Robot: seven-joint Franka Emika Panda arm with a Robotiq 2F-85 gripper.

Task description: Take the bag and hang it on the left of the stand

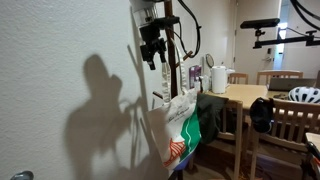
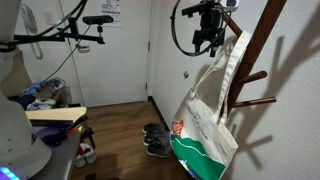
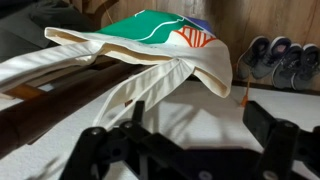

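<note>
The cream canvas bag (image 2: 205, 130) with its green and orange print hangs by its long handles from a peg of the dark brown stand (image 2: 255, 50). In both exterior views the bag's body hangs down against the wall; it also shows in an exterior view (image 1: 180, 125) beside the stand's pole (image 1: 172, 70). My gripper (image 2: 208, 38) is high up by the top of the handles, also seen in an exterior view (image 1: 152, 50). In the wrist view its jaws (image 3: 195, 125) are apart with only white wall between them, and the bag (image 3: 150, 40) lies just beyond the fingertips.
A dark green garment (image 1: 207, 120) hangs beside the bag. A light wooden table (image 1: 245, 95) with chairs (image 1: 295, 125) and a white helmet (image 1: 305, 95) stands close by. Shoes (image 2: 155, 140) lie on the floor by the wall. The white wall is right behind the gripper.
</note>
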